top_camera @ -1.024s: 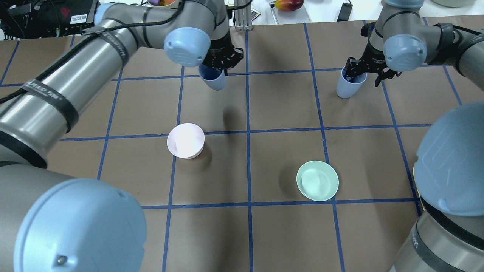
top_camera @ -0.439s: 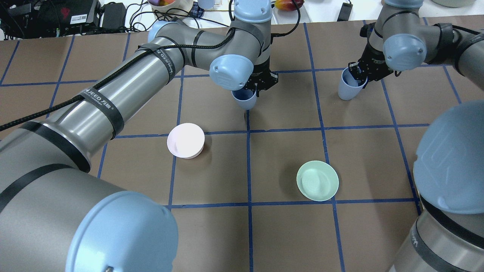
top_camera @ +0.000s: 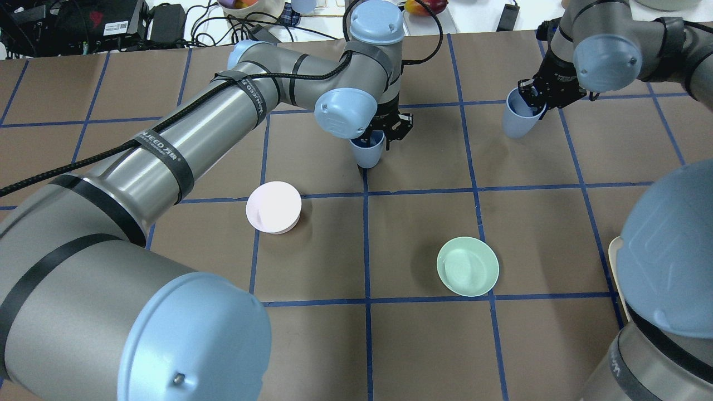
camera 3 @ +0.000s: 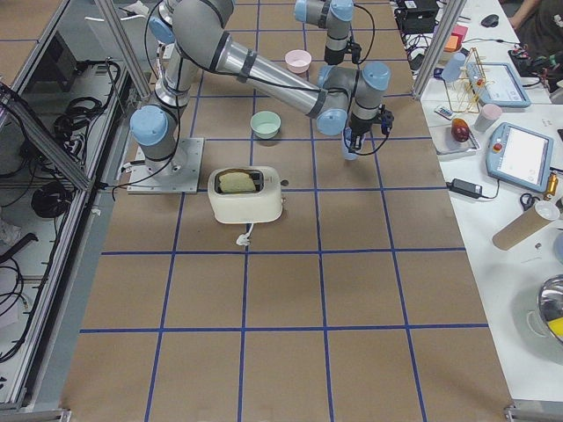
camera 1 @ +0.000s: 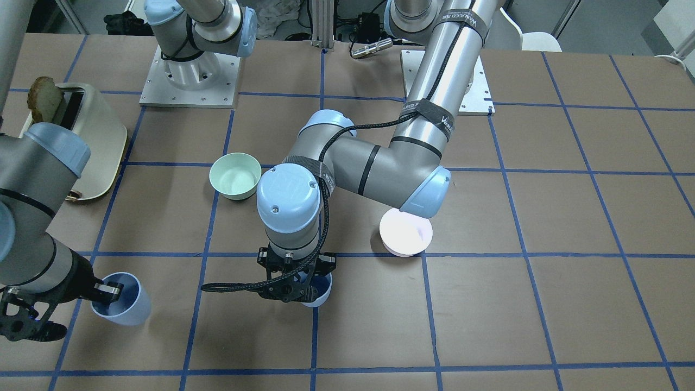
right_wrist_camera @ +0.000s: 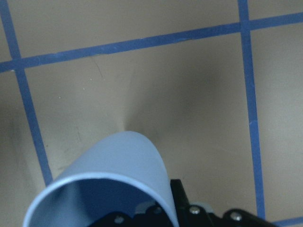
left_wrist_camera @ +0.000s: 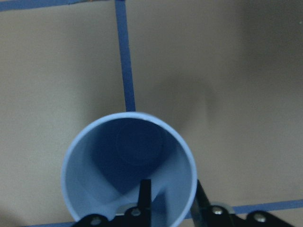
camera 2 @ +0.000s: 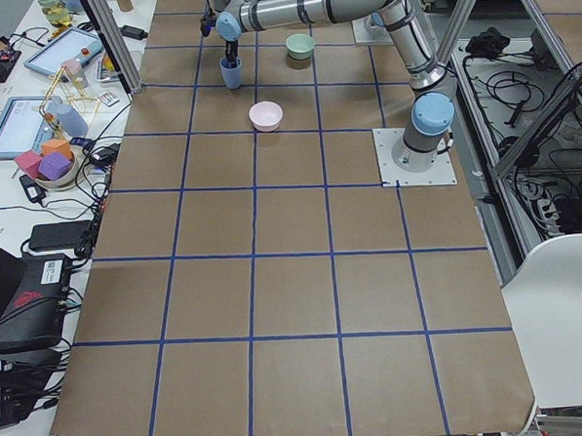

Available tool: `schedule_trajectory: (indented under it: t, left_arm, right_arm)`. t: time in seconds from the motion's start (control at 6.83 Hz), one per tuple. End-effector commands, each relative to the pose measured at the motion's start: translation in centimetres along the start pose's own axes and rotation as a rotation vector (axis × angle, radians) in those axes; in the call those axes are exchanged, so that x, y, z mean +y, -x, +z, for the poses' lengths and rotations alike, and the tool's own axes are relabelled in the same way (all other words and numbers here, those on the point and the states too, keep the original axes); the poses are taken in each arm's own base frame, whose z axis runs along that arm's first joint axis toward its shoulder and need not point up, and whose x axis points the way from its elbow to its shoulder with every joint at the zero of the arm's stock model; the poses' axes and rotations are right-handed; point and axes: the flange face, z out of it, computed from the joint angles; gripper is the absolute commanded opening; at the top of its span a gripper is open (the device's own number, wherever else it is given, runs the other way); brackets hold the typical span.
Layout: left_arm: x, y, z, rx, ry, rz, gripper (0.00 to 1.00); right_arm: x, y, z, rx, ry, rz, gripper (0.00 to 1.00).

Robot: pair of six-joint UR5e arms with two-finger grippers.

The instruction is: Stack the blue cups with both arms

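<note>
My left gripper (top_camera: 384, 133) is opening at the rim of one blue cup (top_camera: 369, 151), one finger inside and one outside. The cup is upright near the table's middle, over a blue tape line. The left wrist view looks down into this cup (left_wrist_camera: 128, 170). I cannot tell whether its base touches the table. My right gripper (top_camera: 536, 100) is shut on the rim of the other blue cup (top_camera: 515, 120), which is tilted at the far right. This cup also shows in the right wrist view (right_wrist_camera: 109, 189) and the front view (camera 1: 117, 304), where the first cup (camera 1: 321, 292) is at the centre.
A pale pink bowl (top_camera: 273, 207) stands left of centre and a mint-green bowl (top_camera: 467, 266) right of centre, both nearer the robot than the cups. A cream toaster (camera 1: 81, 141) holding bread stands on the robot's right side. Clutter lies beyond the far edge.
My left arm has carried its cup right and nearer, from the far left square to the centre tape line. My right gripper has closed on its cup, still tilted.
</note>
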Motion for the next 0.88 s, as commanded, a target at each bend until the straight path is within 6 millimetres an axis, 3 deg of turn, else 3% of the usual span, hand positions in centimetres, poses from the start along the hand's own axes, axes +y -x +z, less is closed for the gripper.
schedule_trajectory:
  t: [0.0,0.15,0.29,0.44,0.59,0.73]
  left_arm:
    - [0.6,3.8,-8.2,0.005,0.017,-0.046,1.0]
    - [1.6,6.7,-14.2,0.072,0.068,-0.096,1.0]
    - [3.9,10.3,-19.0,0.063,0.14,-0.103,1.0]
    - [6.0,15.0,-23.0,0.071,0.165,-0.051,1.0]
    - [8.1,18.5,-26.0,0.073,0.171,-0.084,1.0]
    - [10.4,21.1,-26.9,0.069,0.185,-0.107,1.0]
  right_arm:
    - [2.0,1.1,-6.6,-0.074,0.018,0.005,0.0]
    - [3.2,1.9,-8.3,-0.12,0.035,0.002,0.0]
    - [4.6,4.7,-9.8,-0.119,0.027,-0.024,0.0]
    - [6.0,9.5,-10.1,-0.119,0.031,0.048,0.0]
    - [7.4,14.0,-10.8,-0.118,0.021,0.077,0.0]
    - [9.0,18.5,-11.9,-0.123,0.009,0.111,0.0]
